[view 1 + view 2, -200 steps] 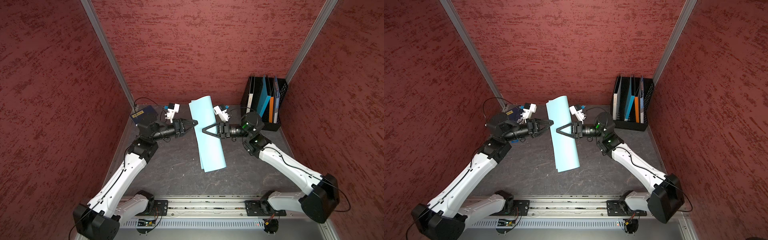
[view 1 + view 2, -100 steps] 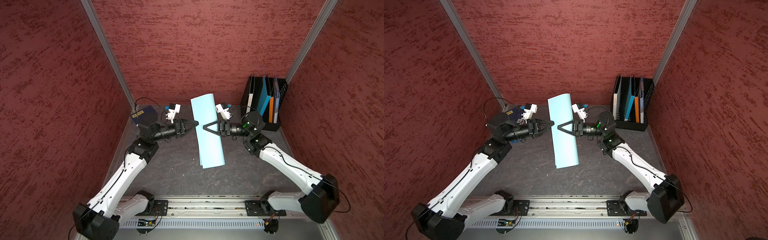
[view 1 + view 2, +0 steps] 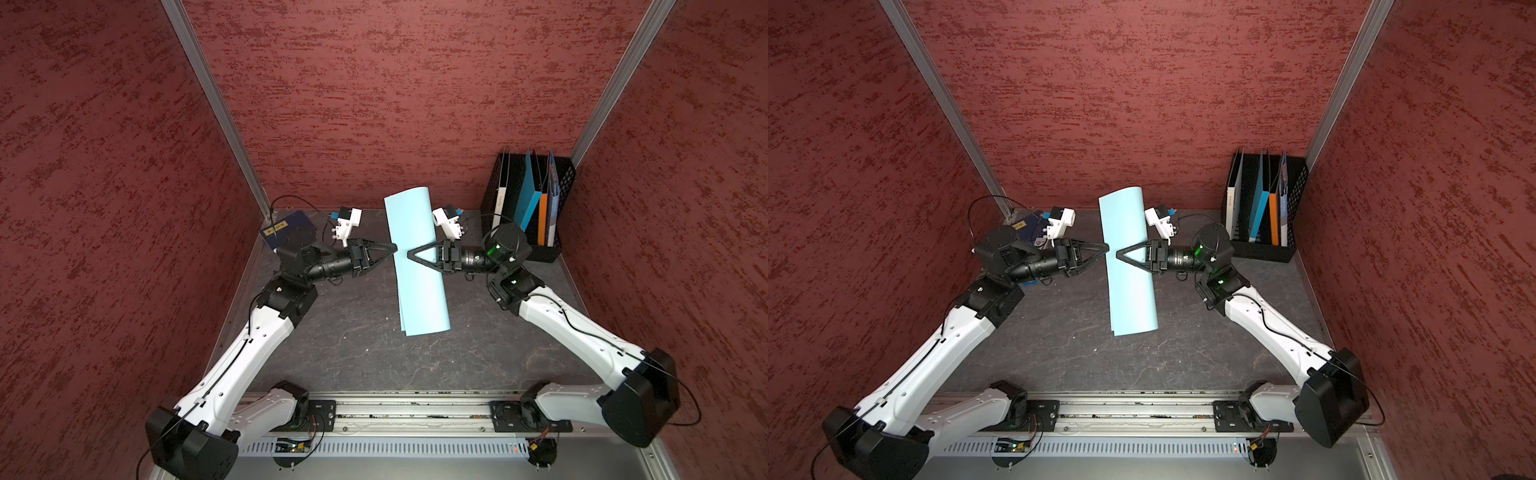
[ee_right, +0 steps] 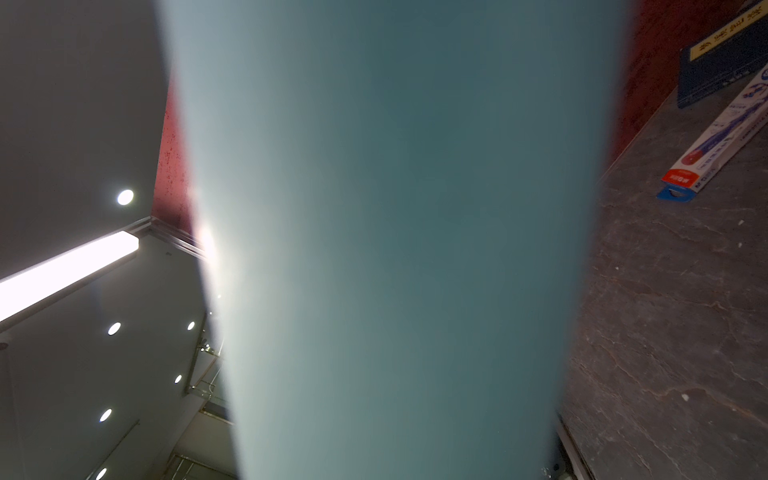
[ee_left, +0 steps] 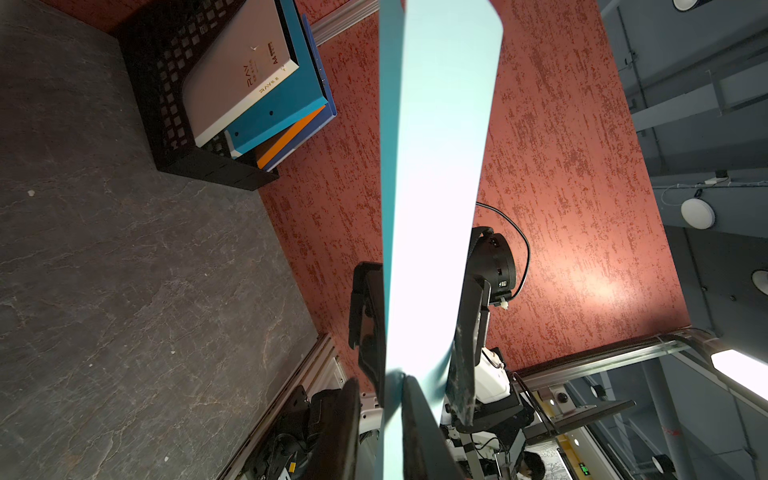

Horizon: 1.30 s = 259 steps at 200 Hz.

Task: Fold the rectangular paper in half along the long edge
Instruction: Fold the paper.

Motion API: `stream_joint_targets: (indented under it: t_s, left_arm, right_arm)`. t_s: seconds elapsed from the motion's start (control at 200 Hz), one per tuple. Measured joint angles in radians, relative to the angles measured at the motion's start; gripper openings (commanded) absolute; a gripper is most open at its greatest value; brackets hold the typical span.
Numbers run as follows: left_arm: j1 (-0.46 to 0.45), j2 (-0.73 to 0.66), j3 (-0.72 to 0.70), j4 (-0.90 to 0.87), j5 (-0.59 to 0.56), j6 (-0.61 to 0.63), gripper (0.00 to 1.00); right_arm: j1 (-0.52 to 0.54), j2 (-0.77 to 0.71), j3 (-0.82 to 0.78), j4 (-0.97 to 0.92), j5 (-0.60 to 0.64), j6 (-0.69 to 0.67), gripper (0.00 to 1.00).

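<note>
The rectangular paper point(image 3: 419, 286) point(image 3: 1131, 291), pale blue, hangs above the dark table, bent over on itself into a long narrow loop. My right gripper point(image 3: 409, 253) point(image 3: 1118, 252) is shut on it from the right. In the left wrist view its fingers point(image 5: 368, 316) flank the paper point(image 5: 432, 166). My left gripper point(image 3: 394, 248) point(image 3: 1106, 248) sits at the paper's left edge. There its jaws point(image 5: 381, 379) straddle the edge, narrowly apart, with a gap beside one finger. The right wrist view is filled by the paper point(image 4: 395, 249), which hides that gripper's jaws.
A black file rack point(image 3: 528, 245) point(image 3: 1262, 249) point(image 5: 187, 166) with folders stands at the back right corner. A navy booklet point(image 3: 286, 228) point(image 4: 723, 62) and a pen pack point(image 4: 715, 137) lie at the back left. Red walls close three sides.
The paper has shifted slightly to the back and turned a little. My left gripper has stayed at the paper's edge and its jaws have narrowed. The right gripper keeps its hold.
</note>
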Motion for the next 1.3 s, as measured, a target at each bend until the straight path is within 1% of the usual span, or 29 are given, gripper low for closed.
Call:
stream_joint_targets:
  t_s: [0.04,0.06,0.23,0.366,0.471,0.566,0.661,0.802,0.982,1.137,1.298]
  left_arm:
    - [0.000,0.000,0.000,0.000,0.000,0.008,0.42]
    - [0.000,0.000,0.000,-0.001,0.000,-0.002,0.45]
    - [0.002,-0.002,0.001,-0.027,-0.002,0.010,0.50]
    - [0.009,-0.023,0.000,-0.067,-0.005,0.016,0.49]
    - [0.006,-0.053,0.000,-0.084,-0.011,0.011,0.46]
    - [-0.009,-0.079,0.000,-0.097,-0.016,-0.003,0.43]
    - [-0.032,-0.099,0.001,-0.101,-0.015,-0.016,0.42]
    - [-0.066,-0.100,0.050,-0.126,0.005,-0.021,0.42]
    - [-0.075,-0.114,0.131,-0.171,0.021,0.000,0.42]
    - [-0.079,-0.126,0.134,-0.183,0.027,0.006,0.42]
    - [-0.092,-0.106,0.134,-0.198,0.026,0.008,0.42]
  right_arm:
    - [-0.001,-0.003,0.000,-0.002,0.000,-0.001,0.37]
    - [-0.001,-0.004,0.000,-0.003,0.000,-0.001,0.37]
    - [-0.016,-0.025,0.000,-0.011,0.001,-0.004,0.37]
    - [-0.024,-0.035,0.000,-0.019,0.008,-0.013,0.37]
    - [-0.029,-0.036,0.000,-0.019,0.020,-0.015,0.37]
    - [-0.036,-0.036,0.000,-0.012,0.030,-0.014,0.37]
    - [-0.047,-0.027,0.004,0.018,0.029,-0.002,0.37]
    - [-0.052,0.027,0.081,0.024,0.011,-0.003,0.37]
    - [-0.060,0.052,0.177,0.026,-0.006,-0.007,0.35]
    - [-0.066,0.053,0.195,0.048,-0.010,-0.003,0.36]
    - [-0.066,0.067,0.195,0.069,-0.011,0.006,0.36]
